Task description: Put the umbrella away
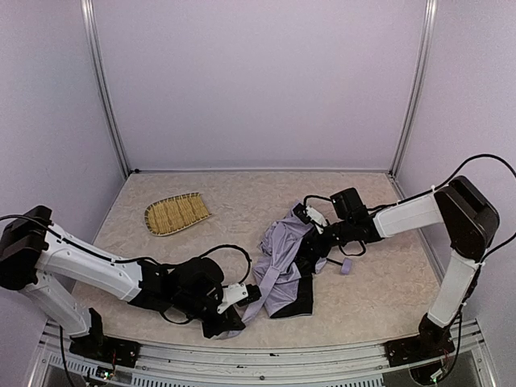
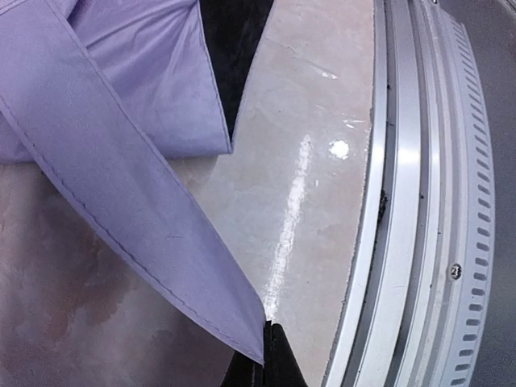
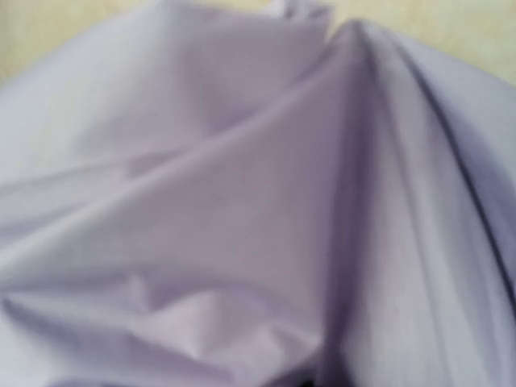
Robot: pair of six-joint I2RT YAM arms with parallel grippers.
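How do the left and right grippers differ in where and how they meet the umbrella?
The left gripper is at the umbrella's near edge; the right gripper is at its far end. The left fingers are shut on a fabric tip; the right gripper's grip cannot be told, its camera showing only blurred fabric. The left arm lies low; the right arm's elbow is raised. Both are at the lavender fabric.

Probably lab enclosure, white walls (image 1: 258,81), aluminium posts (image 1: 413,89)

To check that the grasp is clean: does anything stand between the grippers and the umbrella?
Nothing visible does. The left gripper pinches a fabric edge of the umbrella, and the right gripper sits against its folds.
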